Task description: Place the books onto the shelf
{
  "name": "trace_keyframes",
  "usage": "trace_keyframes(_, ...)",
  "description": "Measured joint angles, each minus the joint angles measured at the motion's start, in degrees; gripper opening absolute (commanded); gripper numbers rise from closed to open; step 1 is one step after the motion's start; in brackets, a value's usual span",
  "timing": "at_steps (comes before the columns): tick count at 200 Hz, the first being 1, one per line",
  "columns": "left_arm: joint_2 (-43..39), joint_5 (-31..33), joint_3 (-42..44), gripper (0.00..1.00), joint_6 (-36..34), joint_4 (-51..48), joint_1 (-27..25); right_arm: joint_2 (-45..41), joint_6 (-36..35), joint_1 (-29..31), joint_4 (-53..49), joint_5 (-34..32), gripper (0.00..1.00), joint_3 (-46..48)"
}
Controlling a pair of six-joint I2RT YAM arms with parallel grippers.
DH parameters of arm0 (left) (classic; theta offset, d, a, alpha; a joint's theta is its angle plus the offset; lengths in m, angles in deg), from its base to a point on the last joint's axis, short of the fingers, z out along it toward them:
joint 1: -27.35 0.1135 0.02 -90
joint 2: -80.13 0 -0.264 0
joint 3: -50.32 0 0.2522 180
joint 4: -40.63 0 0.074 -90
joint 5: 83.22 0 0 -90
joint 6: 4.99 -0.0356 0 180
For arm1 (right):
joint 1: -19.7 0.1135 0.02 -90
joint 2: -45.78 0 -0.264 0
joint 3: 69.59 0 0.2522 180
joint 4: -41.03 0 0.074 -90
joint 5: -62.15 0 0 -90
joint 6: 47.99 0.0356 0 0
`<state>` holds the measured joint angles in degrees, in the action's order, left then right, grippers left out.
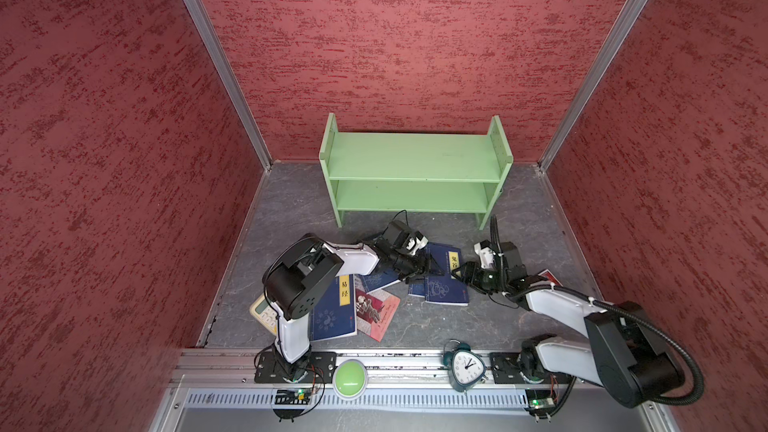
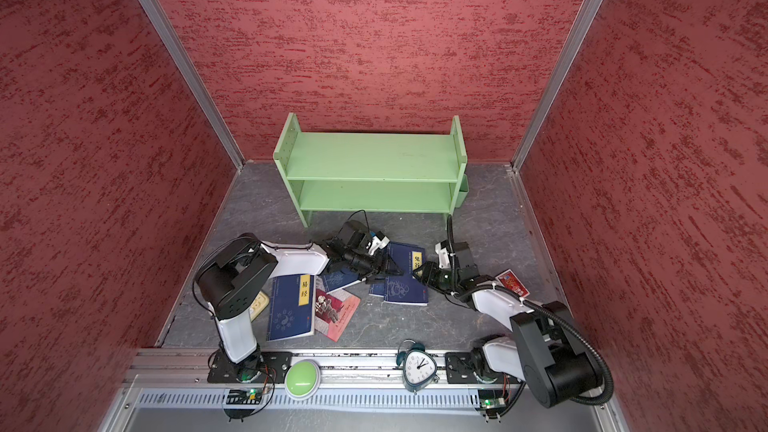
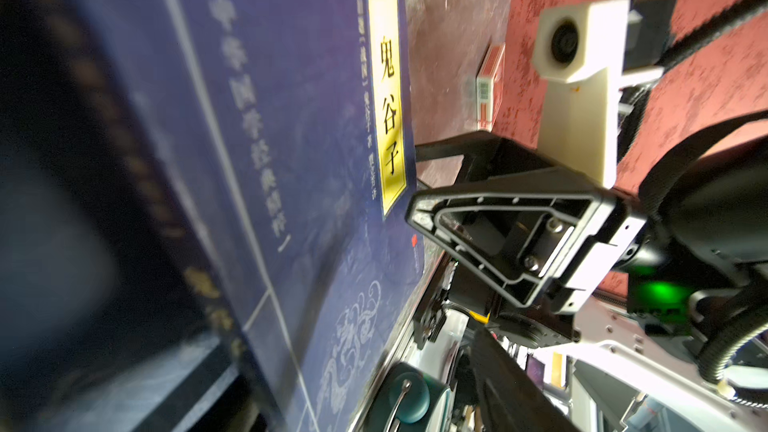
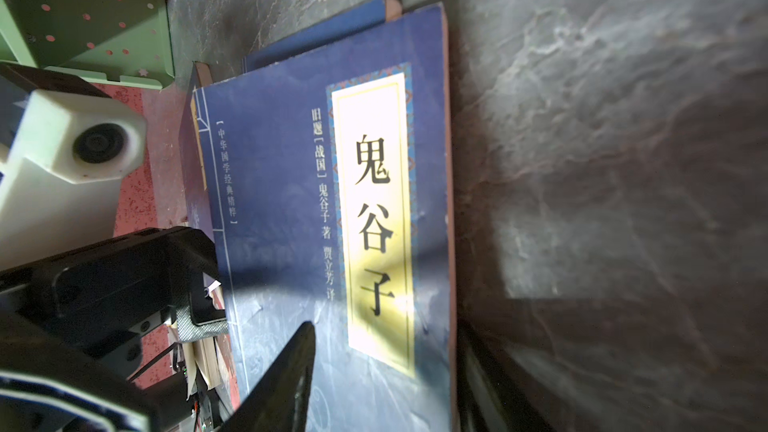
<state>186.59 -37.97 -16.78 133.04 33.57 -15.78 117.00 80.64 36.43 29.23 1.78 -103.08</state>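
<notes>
The light green shelf [image 1: 415, 155] stands at the back with both tiers bare. Several navy books lie on the grey floor. One with a yellow label [image 1: 332, 313] lies beside a red-pink book [image 1: 380, 313]. Another navy book [image 1: 446, 280] lies on top of a further one [image 1: 415, 289]. My left gripper [image 1: 426, 270] sits at that top book's left edge. Its jaws stand apart around the edge, and a gap shows beside one finger [image 3: 519, 388]. My right gripper [image 1: 459, 274] is open at the right edge [image 4: 386, 376], with one finger [image 4: 286, 367] over the cover.
A cream calculator [image 1: 262, 311] lies under the left arm. A red card box [image 1: 548, 276] sits behind the right arm. On the front rail stand an alarm clock [image 1: 463, 367] and a green button [image 1: 349, 378]. Red walls close in three sides.
</notes>
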Motion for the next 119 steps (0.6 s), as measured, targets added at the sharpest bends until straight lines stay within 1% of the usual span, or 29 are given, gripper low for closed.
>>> trace_keyframes(9, 0.0, 0.3, -0.2, 0.43, -0.4, -0.7, -0.4, -0.2, 0.0, 0.0, -0.2, 0.1, 0.55, 0.0)
trace_keyframes(17, 0.0, 0.5, -0.3, 0.37, -0.3, -1.4, -0.7, -0.3, 0.0, 0.0, -0.5, 0.1, 0.55, 0.0)
trace_keyframes(33, -0.1, 1.4, -0.5, 0.36, -0.2, -2.4, -1.1, -0.4, 0.0, 0.0, -1.0, 0.1, 0.55, 0.0)
trace_keyframes(50, -0.1, 1.8, -0.5, 0.31, -0.3, -3.3, -1.2, -0.5, 0.1, 0.0, -1.3, 0.2, 0.56, 0.0)
trace_keyframes(65, -0.1, 2.1, -0.7, 0.18, 0.0, -4.2, -1.2, -0.8, 0.2, 0.0, -1.4, 0.1, 0.58, 0.0)
trace_keyframes(83, -0.7, 2.3, -0.8, 0.11, -0.3, -5.2, -1.2, -2.0, 0.5, 0.1, -2.0, -0.5, 0.60, 0.0)
trace_keyframes(100, -1.6, 2.6, -1.0, 0.10, -0.6, -6.0, -1.2, -3.8, 0.6, 0.2, -3.1, -1.6, 0.60, -0.1)
trace_keyframes(119, -2.0, 3.0, -1.9, 0.05, -1.8, -7.5, -1.2, -6.8, 0.8, 0.3, -5.0, -3.1, 0.60, -0.7)
